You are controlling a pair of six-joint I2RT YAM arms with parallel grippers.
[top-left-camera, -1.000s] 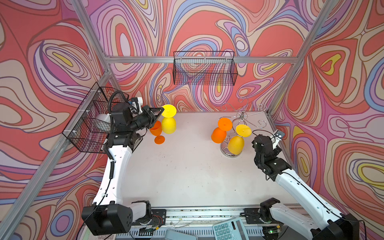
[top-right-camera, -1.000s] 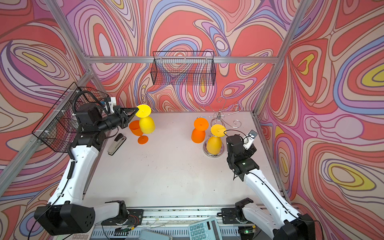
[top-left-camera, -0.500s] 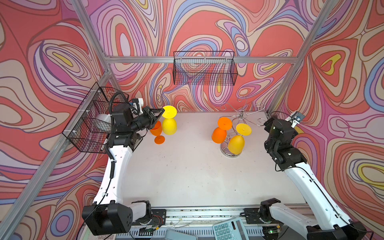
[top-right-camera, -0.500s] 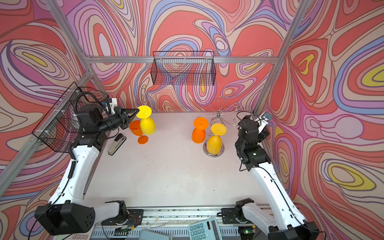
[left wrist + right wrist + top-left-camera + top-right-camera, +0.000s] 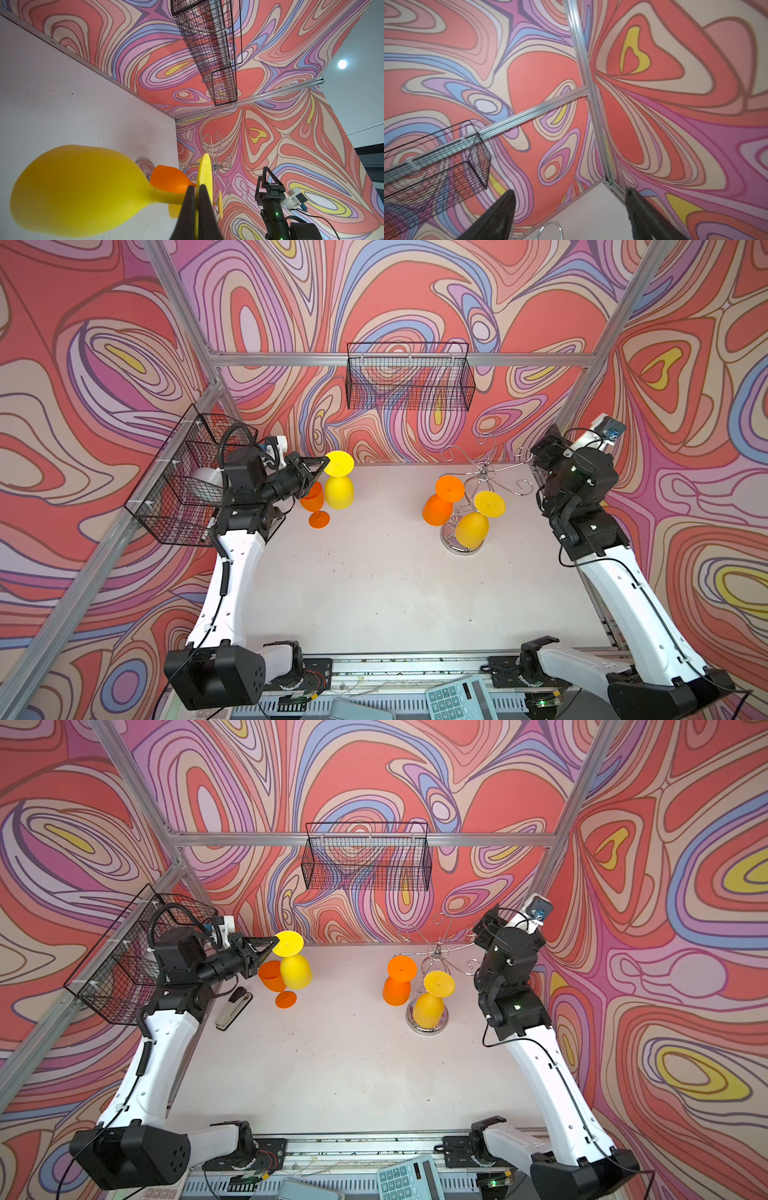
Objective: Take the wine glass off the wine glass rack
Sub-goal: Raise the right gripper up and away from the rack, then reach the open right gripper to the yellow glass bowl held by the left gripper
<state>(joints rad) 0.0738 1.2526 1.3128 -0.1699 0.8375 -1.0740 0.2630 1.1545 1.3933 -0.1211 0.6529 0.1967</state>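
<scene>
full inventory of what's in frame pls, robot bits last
wine glass rack: 1, chrome, far right of table
orange hanging glass: 1, upside down on the rack
yellow-orange hanging glass: 1, upside down on the rack, over its base
yellow glass: 1, upside down, far left, foot pinched by left claw
orange standing glass: 1, upright on table beside the yellow one
back-wall basket: 1, black wire
left-wall basket: 1, black wire
stapler: 1, grey-black, table's left edge
calculator: 1, pale teal, front edge
table: 1, white
left claw: shut on yellow glass
right claw: open, empty, beside the rack
</scene>
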